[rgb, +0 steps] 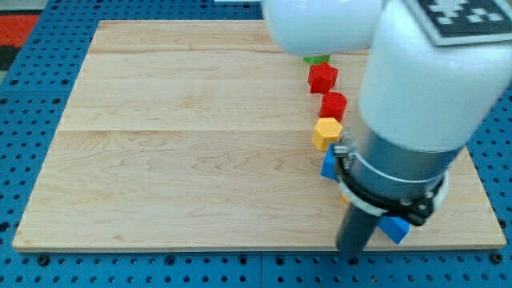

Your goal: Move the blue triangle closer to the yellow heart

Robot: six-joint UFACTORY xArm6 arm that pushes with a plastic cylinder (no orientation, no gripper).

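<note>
Since the arm hides much of the desk (200, 144), you can't confirm all shapes. My tip (350, 254) sits just left of a blue block (394, 230). The yellow block (326, 132) lies toward the view's top, touching another blue piece (328, 164). There are no fingers, only a rod.

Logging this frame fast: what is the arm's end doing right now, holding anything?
No gripper: the arm ends in a rod, which holds nothing.
My tip is near the view's bottom, just left of a blue block; whether they touch cannot be told.
</note>
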